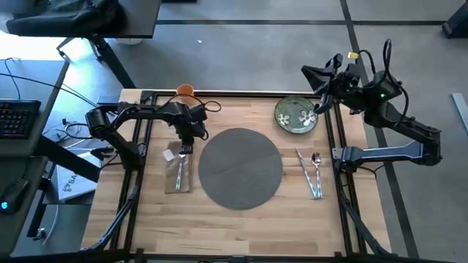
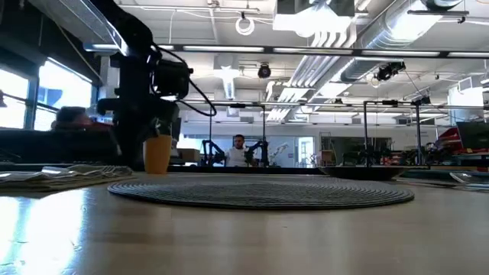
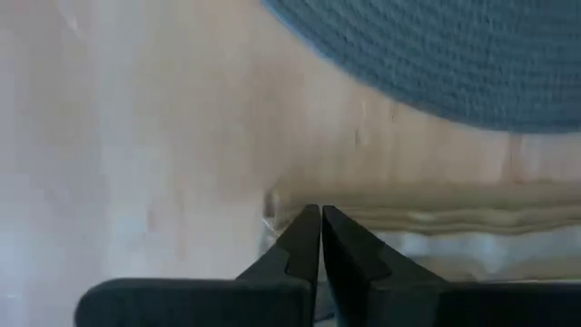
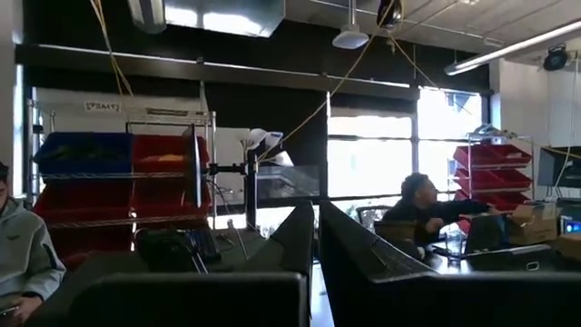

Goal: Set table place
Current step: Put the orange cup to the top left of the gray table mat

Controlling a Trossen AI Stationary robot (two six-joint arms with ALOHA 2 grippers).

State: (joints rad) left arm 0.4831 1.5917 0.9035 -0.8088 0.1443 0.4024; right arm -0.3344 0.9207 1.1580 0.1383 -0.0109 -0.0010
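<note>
Woven dark-grey placemat (image 1: 240, 167) lies mid-table (image 1: 219, 226); I see beige napkin (image 1: 178, 172) left of it, long axis near-to-far, under my clenched left gripper (image 1: 185, 148). Far right, flowered green plate (image 1: 295, 115); right gripper (image 1: 316, 77) clenched.

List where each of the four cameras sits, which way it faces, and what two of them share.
High: overhead, straight down on the table, both arms.
Low: at tabletop height, level across the placemat into the room; one arm by the cup.
Left wrist: down past the shut left gripper at the napkin.
Right wrist: past the right gripper into the room.
High and low share placemat and cup.
</note>
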